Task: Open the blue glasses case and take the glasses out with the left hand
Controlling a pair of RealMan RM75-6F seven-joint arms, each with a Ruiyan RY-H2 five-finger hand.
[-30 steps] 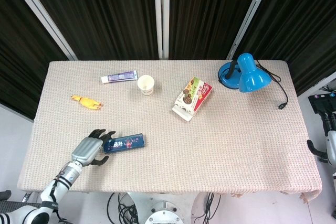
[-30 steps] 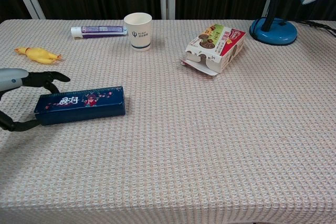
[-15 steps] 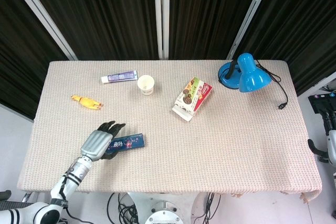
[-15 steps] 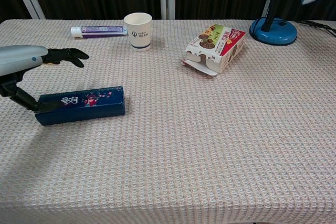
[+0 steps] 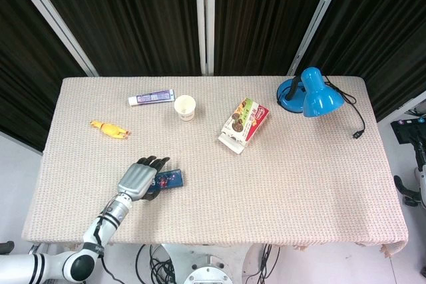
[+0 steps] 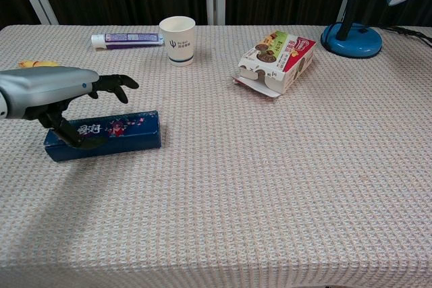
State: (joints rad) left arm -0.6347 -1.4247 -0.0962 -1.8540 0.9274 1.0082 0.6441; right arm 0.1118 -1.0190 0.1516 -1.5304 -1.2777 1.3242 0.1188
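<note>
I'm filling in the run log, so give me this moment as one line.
left hand over blue glasses case, thumb in front of its near side | case closed, flat on table | right hand partly in view at right edge

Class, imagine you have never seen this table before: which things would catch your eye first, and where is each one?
Most striking is the robot's silver left hand at the near left, poised over the left part of the closed blue glasses case, its dark fingers spread above the lid. Next comes the bright blue desk lamp at the far right corner. The opened snack box lies on its side mid-table, with a white paper cup further left.
</note>
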